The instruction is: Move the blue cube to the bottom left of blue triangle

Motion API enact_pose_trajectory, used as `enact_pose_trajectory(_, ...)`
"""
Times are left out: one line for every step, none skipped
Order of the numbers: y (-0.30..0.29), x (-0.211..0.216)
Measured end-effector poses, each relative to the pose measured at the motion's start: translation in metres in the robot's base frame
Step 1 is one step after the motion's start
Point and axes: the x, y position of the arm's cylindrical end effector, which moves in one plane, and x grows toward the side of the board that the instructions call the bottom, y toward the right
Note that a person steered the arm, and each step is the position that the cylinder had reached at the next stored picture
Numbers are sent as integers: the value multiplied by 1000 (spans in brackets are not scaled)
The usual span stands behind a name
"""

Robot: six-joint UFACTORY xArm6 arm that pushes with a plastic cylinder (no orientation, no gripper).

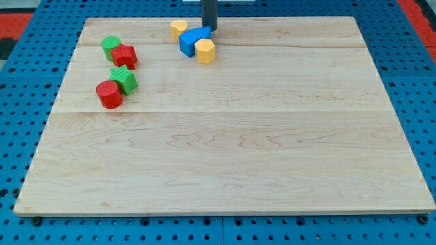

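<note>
The blue cube [187,45] lies near the top edge of the wooden board [225,156], a little left of centre. The blue triangle [201,34] touches it on its upper right. My tip [209,29] comes down from the view's top and stands against the triangle's upper right side. The cube is at the triangle's lower left, and the two blue blocks press together.
A yellow block [178,28] lies just up-left of the cube, and another yellow block [205,50] touches its right. At the view's left sit a green cylinder [110,46], a red block [125,56], a green star [124,79] and a red cylinder [109,94].
</note>
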Motion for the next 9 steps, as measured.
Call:
enact_pose_trajectory(-2, 18)
enact_pose_trajectory(-15, 54)
enact_pose_trajectory(-5, 51)
enact_pose_trajectory(-25, 30)
enact_pose_trajectory(-68, 34)
enact_pose_trajectory(-78, 43)
enact_pose_trajectory(-123, 37)
enact_pose_trajectory(-133, 61)
enact_pose_trajectory(-141, 66)
